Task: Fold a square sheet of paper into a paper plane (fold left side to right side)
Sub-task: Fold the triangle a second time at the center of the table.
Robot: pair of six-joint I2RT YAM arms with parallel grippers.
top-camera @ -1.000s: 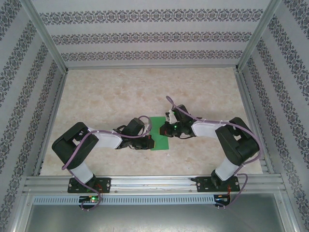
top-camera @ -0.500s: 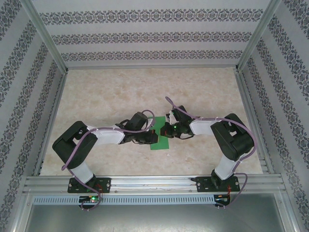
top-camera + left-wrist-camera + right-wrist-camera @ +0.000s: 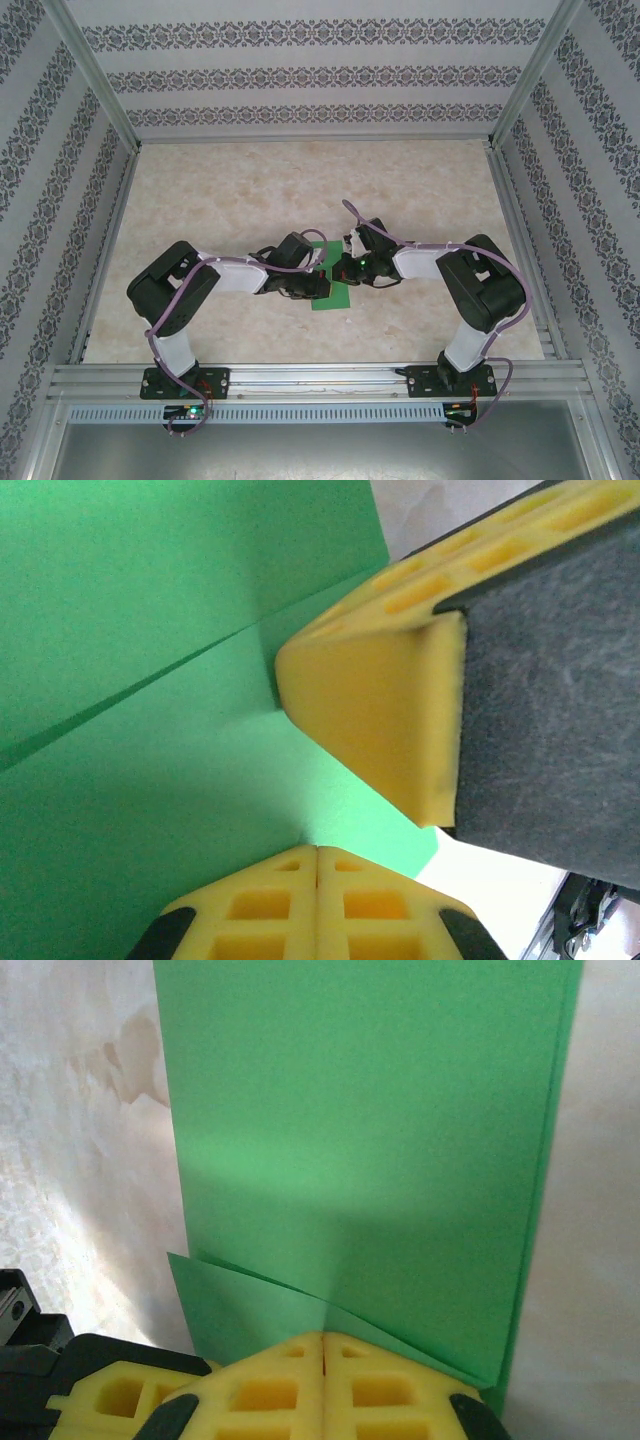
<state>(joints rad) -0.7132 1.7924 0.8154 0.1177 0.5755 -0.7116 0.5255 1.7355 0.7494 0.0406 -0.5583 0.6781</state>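
Observation:
The square sheet of paper (image 3: pixel 333 297) lies bright green on the table between the two arms, folded into a narrower strip with doubled edges (image 3: pixel 360 1130). My left gripper (image 3: pixel 318 284) is shut, its yellow tips (image 3: pixel 317 852) resting on the paper's surface beside a crease (image 3: pixel 150 680). My right gripper (image 3: pixel 344 270) is shut too, its tips (image 3: pixel 322 1338) down on the strip where a small angled flap (image 3: pixel 230 1305) stands up. The right gripper's yellow fingers (image 3: pixel 380 710) show close to the left tips. Much of the sheet is hidden under both grippers in the top view.
Marbled beige tabletop (image 3: pixel 250 200) surrounds the paper, with free room behind and to both sides. Patterned walls and a metal frame (image 3: pixel 310 378) enclose the table. The left gripper's finger (image 3: pixel 120 1395) shows at the lower left of the right wrist view.
My left gripper has slid right onto the paper and its elbow has swung inward. The right gripper shifted slightly down and left. Less green shows from above than before.

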